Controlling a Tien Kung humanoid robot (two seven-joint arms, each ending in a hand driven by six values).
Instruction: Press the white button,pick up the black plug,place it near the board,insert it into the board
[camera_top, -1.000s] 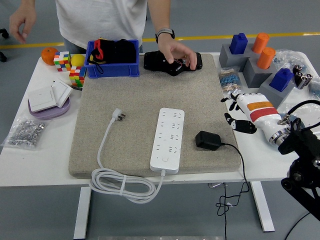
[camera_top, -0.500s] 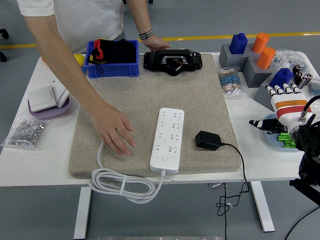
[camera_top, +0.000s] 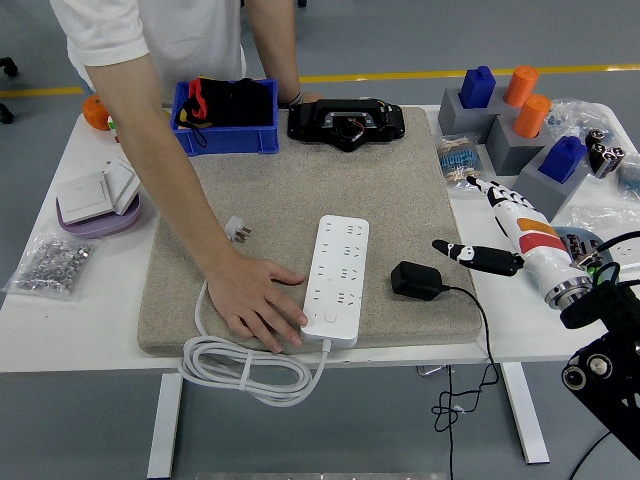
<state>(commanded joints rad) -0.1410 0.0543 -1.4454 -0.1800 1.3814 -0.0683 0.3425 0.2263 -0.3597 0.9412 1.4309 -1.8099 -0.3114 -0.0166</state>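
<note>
A white power strip (camera_top: 335, 278) lies lengthwise on the grey felt mat (camera_top: 300, 190). Its white button (camera_top: 331, 320) sits at the near end. A black plug (camera_top: 416, 281) lies on the mat just right of the strip, its black cable running off the table's front. My right hand (camera_top: 485, 235) is open, fingers spread, a little right of the plug and apart from it. A person's hand (camera_top: 258, 308) rests flat on the mat against the strip's near left corner. My left hand is out of view.
The strip's white cord (camera_top: 240, 370) coils over the front edge, its plug (camera_top: 237, 230) on the mat. A blue bin (camera_top: 226, 120) and a black device (camera_top: 345, 123) stand at the back. Grey blocks with blue and orange pegs (camera_top: 520, 120) stand back right. Switches (camera_top: 95, 195) and a bag of screws (camera_top: 50, 265) lie left.
My right hand has swung left from the table's right edge toward the plug. The person's hand slid right along the mat to the strip's near corner.
</note>
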